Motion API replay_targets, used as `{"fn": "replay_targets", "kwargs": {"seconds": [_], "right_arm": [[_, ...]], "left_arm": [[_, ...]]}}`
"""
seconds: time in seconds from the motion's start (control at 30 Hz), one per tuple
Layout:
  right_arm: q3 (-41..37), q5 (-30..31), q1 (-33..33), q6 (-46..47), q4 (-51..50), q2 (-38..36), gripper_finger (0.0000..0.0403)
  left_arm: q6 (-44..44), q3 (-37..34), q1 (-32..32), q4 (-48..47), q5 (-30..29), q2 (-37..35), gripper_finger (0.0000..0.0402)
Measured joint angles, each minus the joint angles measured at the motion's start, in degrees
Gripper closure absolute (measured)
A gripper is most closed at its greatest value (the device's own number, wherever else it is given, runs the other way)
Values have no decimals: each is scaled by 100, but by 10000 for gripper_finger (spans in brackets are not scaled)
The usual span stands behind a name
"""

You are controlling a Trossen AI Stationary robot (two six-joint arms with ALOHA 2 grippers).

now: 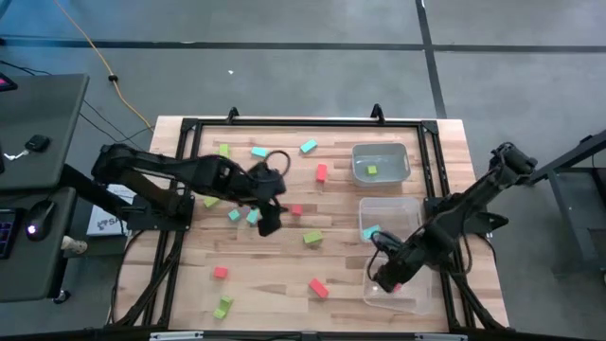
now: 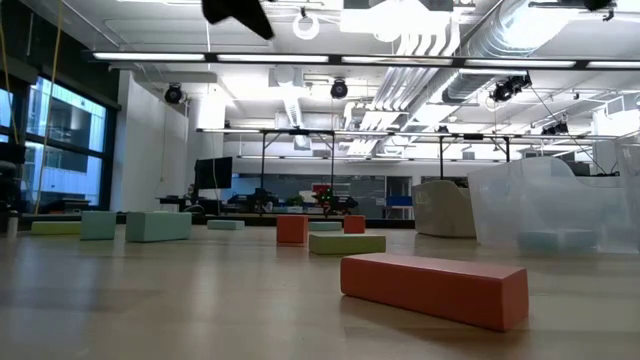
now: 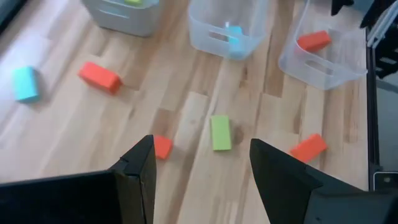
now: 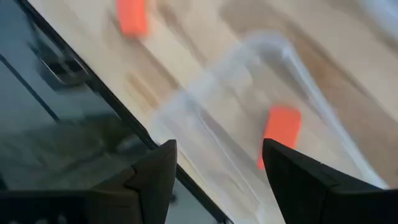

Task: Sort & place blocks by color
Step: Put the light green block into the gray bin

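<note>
Three clear bins stand in a column on the right side of the table (image 1: 284, 275): the far bin (image 1: 382, 162) holds one green block (image 1: 372, 170), the middle bin (image 1: 390, 220) holds one light blue block (image 1: 370, 233), and the near bin (image 1: 405, 289) holds one red-orange block (image 3: 313, 41). To the left of the bins, about twelve blocks lie loose on the wood: four red-orange, four green and roughly four light blue, though the arm hides some. Nearest the near bin, a red-orange bar (image 1: 318, 287) lies flat with its long axis diagonal to the table edge. The left gripper (image 1: 268, 220) hovers left of the middle bin, above the light blue blocks, fingers spread and empty. The right gripper (image 1: 386, 277) hangs over the near bin, fingers apart and holding nothing.
</note>
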Motion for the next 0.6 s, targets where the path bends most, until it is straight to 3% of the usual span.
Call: {"fn": "replay_targets", "kwargs": {"seconds": [0.23,0.4,0.6], "right_arm": [[0,1204,-444,-378,566,-387,176],[2,1852,-894,-1389,1587,-429,176],[2,2133,-1457,-2824,2687,-429,176]], "left_arm": [[230,0,0,-584,-571,-727,220],[253,0,14,-1155,-1106,-1083,220],[246,0,151,-1532,-1239,-1298,220]]}}
